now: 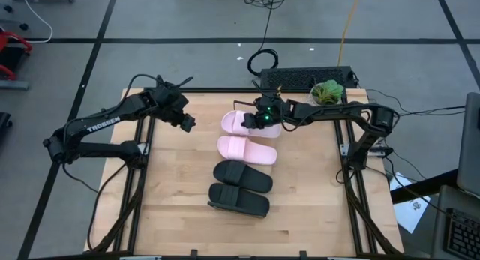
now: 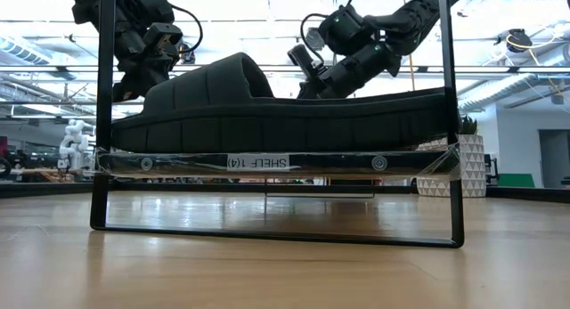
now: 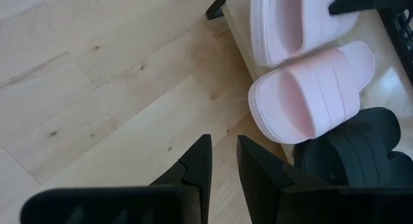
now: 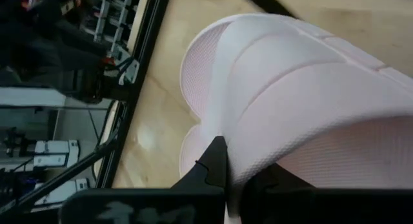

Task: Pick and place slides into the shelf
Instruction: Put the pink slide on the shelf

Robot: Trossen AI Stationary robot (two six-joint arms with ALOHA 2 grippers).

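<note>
Four slides lie in a row from far to near on the shelf, its board edge also showing in the left wrist view. The row runs far pink slide, second pink slide, black slide, nearest black slide. The three nearer ones rest sole-down on the board. My right gripper is over the far pink slide and shut on it. My left gripper hovers over bare table to the left of the shelf, its fingers a narrow gap apart and holding nothing. My right gripper holds the far pink slide by the edge of its wide strap, pinched between the two fingers, of which one fingertip shows beside the strap. It comes from the table's right, slanting down. I cannot tell whether the slide's sole is on the shelf.
A potted plant and a black box stand at the table's far edge. Dark frame rails run along the left and right sides. Bare wood lies left of the shelf and more to its right.
</note>
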